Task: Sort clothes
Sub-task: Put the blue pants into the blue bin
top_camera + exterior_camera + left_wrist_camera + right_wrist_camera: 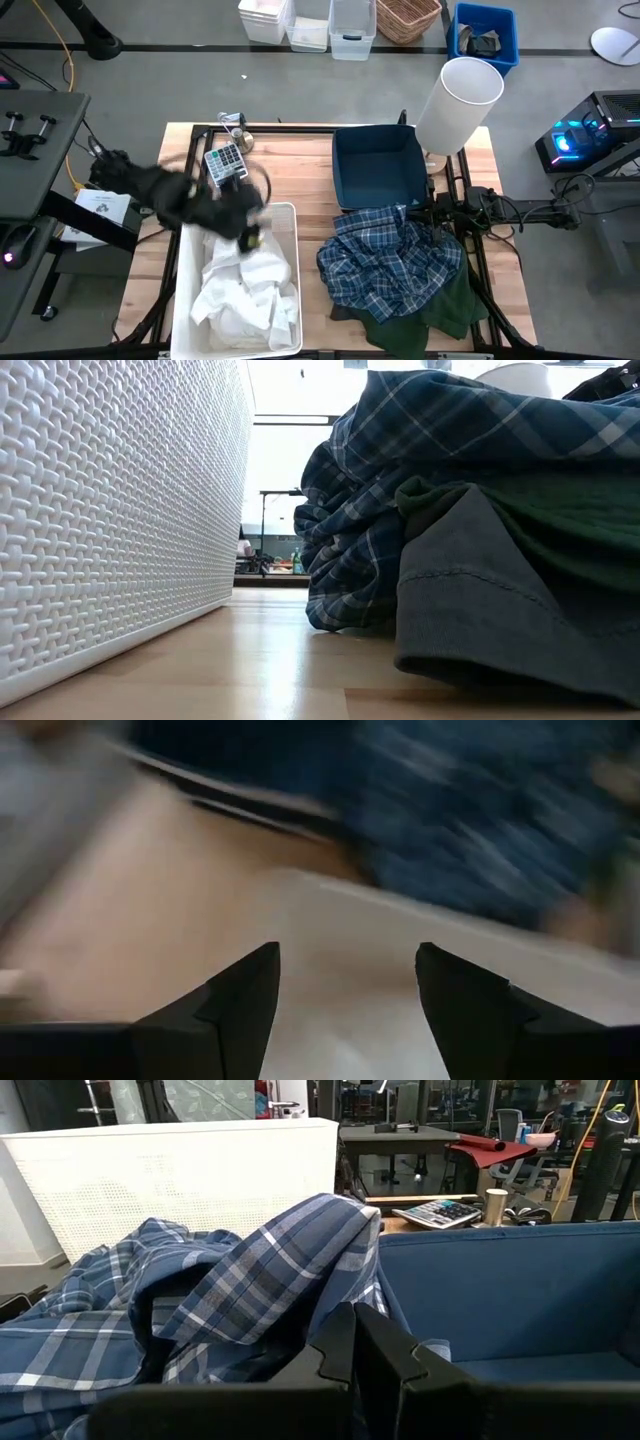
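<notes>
A blue-and-white plaid shirt (390,255) lies heaped on the table's right half, on top of a dark green garment (440,305) and a dark grey one (480,600). One fold of the shirt (300,1250) rests against the dark blue bin (380,165). Several white garments (245,290) lie in the white bin (180,290). My left gripper (248,235) is open and empty above the white bin's far end; it also shows in the left wrist view (348,990). My right gripper (353,1345) is shut at the shirt's far right edge (425,212). My right gripper's shut fingers (340,1340) point level toward the table's left side. They stand right at the plaid shirt's fold (300,1290) beside the blue bin's wall (500,1280). No cloth shows between them, and I cannot tell whether they touch the shirt.
A calculator (225,162) lies at the table's far left beside a small metal object. A tall white cylinder (458,105) stands at the far right corner. A black frame runs around the table's edges. Bare wood shows between the white bin and the clothes heap (280,650).
</notes>
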